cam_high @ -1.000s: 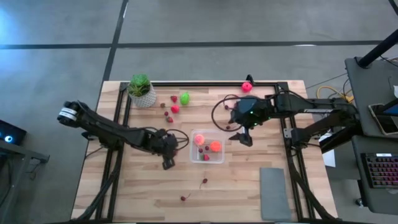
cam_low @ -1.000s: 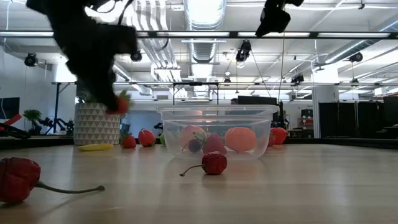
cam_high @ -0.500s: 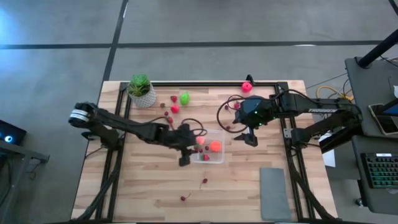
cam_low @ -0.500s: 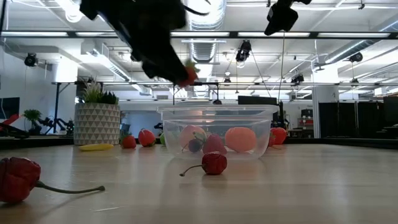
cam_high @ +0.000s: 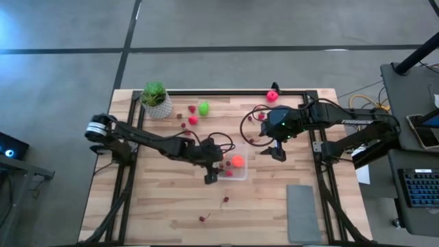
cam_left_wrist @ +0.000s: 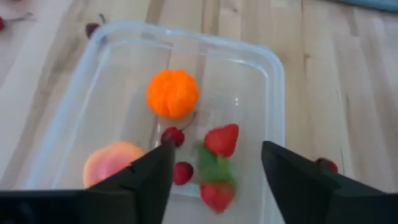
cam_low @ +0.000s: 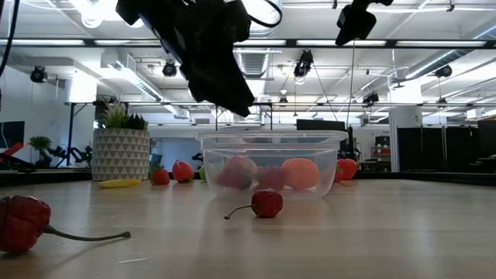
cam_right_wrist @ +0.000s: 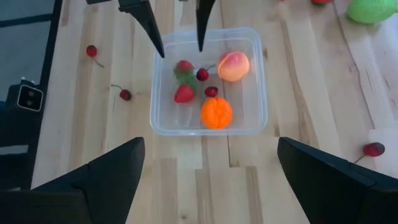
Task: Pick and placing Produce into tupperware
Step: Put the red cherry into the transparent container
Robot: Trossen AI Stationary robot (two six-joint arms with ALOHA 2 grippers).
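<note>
Hovering spread and empty over the tupperware point(cam_high: 229, 162), the left end effector point(cam_high: 214, 167) has loose cherries point(cam_high: 225, 200) at its 6 o'clock on the counter point(cam_high: 158, 206); the right end effector point(cam_high: 276, 152), also spread, sits farther off.

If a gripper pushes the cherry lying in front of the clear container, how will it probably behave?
The cherry looks round, so it would probably roll. Its thin stem trails on the table and may make it swing sideways. It looks small, so probably light.

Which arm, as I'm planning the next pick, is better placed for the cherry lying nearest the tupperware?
Left, probably: the left tool, open and empty, hangs over the edge of the tupperware, closer to that cherry than the right tool.
</note>
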